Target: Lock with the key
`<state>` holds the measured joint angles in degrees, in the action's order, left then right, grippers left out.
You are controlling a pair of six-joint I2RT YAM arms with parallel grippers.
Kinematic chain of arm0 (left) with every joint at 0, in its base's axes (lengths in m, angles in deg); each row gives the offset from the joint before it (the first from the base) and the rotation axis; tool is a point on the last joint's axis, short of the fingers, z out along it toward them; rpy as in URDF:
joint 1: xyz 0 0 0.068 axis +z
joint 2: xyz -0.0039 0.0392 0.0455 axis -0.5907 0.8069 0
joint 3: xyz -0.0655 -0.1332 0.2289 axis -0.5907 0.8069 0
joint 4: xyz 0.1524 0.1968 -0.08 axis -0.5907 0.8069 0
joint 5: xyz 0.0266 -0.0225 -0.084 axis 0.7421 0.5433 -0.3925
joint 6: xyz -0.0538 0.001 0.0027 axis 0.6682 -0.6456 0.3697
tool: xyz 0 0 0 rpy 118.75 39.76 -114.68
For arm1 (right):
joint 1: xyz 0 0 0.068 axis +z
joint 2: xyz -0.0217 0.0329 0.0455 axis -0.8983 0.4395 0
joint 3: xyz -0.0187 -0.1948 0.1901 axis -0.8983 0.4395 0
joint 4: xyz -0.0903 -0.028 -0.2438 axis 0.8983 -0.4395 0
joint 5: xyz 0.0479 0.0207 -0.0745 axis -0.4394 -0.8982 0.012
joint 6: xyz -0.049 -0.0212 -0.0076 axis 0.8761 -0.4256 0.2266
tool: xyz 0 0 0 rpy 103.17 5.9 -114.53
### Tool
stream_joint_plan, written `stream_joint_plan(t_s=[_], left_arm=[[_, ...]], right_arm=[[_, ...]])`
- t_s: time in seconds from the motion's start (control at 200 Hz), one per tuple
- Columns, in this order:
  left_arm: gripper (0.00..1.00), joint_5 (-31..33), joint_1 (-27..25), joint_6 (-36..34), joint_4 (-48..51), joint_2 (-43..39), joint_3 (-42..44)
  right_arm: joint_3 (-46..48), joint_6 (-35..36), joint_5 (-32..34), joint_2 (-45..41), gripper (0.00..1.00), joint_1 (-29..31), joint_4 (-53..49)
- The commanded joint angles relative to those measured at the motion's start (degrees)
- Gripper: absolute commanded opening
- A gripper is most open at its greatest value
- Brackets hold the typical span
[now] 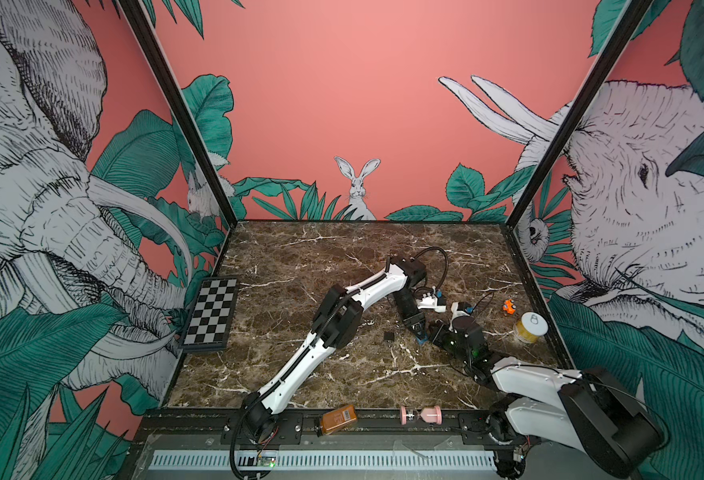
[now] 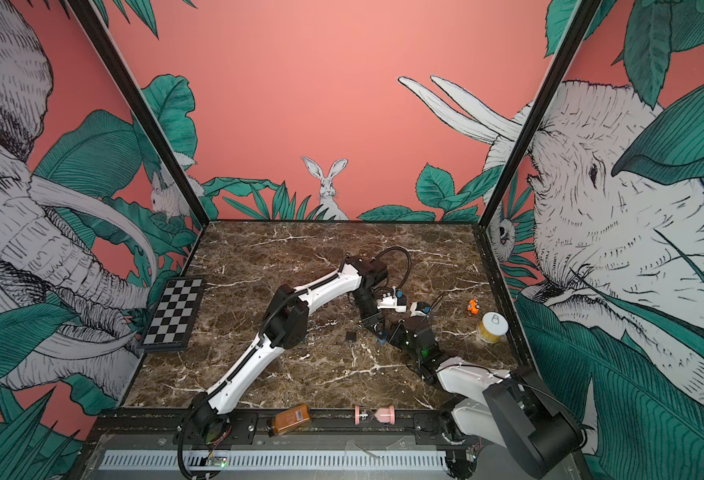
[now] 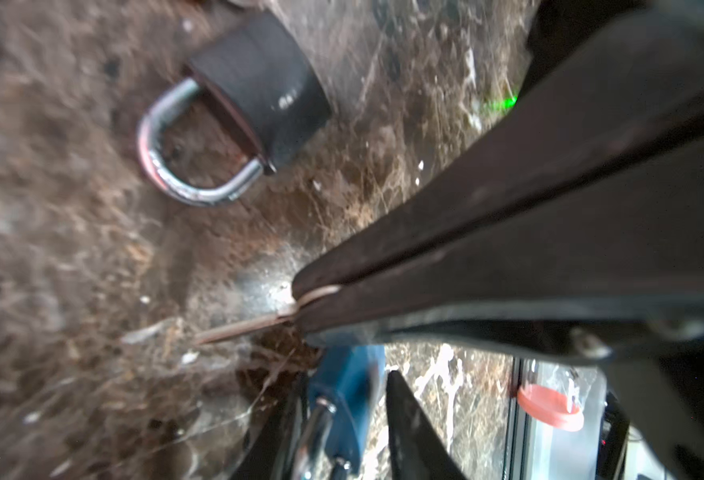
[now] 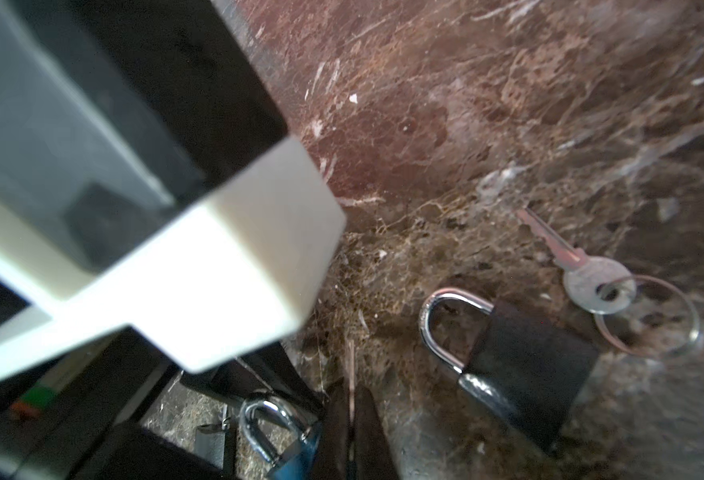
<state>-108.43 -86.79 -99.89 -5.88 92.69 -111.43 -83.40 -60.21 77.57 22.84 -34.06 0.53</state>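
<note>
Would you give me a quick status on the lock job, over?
Left gripper open, straddling the blue padlock. Right gripper shut on the key, not yet inserted. Black padlock and ringed spare key lie nearby, clear of both.

Chessboard [image 1: 210, 314], yellow can [image 1: 529, 330] and, seemingly, an hourglass [image 1: 420, 414] lie apart.

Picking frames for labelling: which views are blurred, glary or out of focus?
Left wrist view: soft, the black padlock smeared, glare on its shackle. Right wrist view: the near white arm part blurred and washed out, the loose key legible. Both top views: sharp, evenly lit.
</note>
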Motion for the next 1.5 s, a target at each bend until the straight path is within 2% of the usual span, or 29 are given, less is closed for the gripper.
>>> stream_joint_plan(t_s=[0.0, 0.21, 0.27, 0.32, 0.375, 0.39, 0.555, 0.64, 0.73, 0.83, 0.93, 1.11, 1.2, 1.325, 1.495], left_arm=[[0.37, 4.71, -0.22, 0.27, -2.74, -0.92, -0.78], [0.43, 6.91, -0.21, 1.68, -5.82, -1.27, -0.1], [0.64, 7.15, -0.13, 1.96, -6.59, -3.01, 0.22], [0.76, 8.89, -0.04, 2.33, -7.91, -3.76, 0.9], [0.95, 10.06, 0.14, 3.23, -10.15, -5.07, 2.14], [0.97, 10.32, 0.27, 3.65, -11.02, -5.6, 2.7], [0.97, 13.4, 1.61, 7.69, -21.25, -12.09, 11.28], [0.97, 16.4, 2.95, 11.93, -27.94, -15.99, 16.93], [0.98, 19.06, 4.95, 18.53, -37.88, -21.22, 25.47], [0.97, 17.94, 7.42, 24.96, -49.6, -28.85, 36.09], [0.97, 20.18, 8.16, 27.09, -57.6, -35.82, 44.23], [0.98, 24.3, 8.19, 30.12, -62.55, -43.7, 51.24], [0.98, 26.0, 8.28, 32.04, -62.26, -45.89, 52.45], [0.97, 24.55, 8.27, 31.84, -61.8, -47.34, 54.11], [0.98, 22.65, 8.23, 32.22, -62.76, -48.23, 56.47]], right_arm=[[0.68, -0.68, 2.12, 1.09, 0.0, 0.64, 3.53], [0.59, -0.9, 2.05, 3.07, 0.0, 0.72, 5.04], [0.52, -0.93, 2.06, 3.25, 0.0, 0.72, 5.08], [0.44, -0.95, 2.08, 3.32, 0.0, 0.72, 4.97], [0.36, -0.89, 2.02, 3.34, 0.0, 0.75, 4.95], [0.35, -0.91, 2.05, 3.32, 0.0, 0.72, 4.92], [0.18, -1.06, 2.07, 2.92, 0.0, 0.72, 4.29], [-0.08, -1.0, 1.81, 2.9, 0.0, 0.76, 3.93], [-0.56, -1.13, 2.06, 2.96, 0.0, 0.79, 2.49], [-0.52, -1.28, 1.78, 3.19, 0.0, 0.81, 2.95], [-0.67, -1.58, 1.98, 3.01, 0.0, 0.95, 2.2], [-0.97, -1.92, 1.7, 2.83, 0.0, 1.09, 1.18], [-0.95, -2.25, 1.94, 2.43, 0.07, 1.26, 0.53], [-0.84, -1.89, 2.52, 0.88, 0.16, 1.36, -1.1], [-1.0, -0.98, 3.82, -2.4, 0.22, 1.34, -4.68]])
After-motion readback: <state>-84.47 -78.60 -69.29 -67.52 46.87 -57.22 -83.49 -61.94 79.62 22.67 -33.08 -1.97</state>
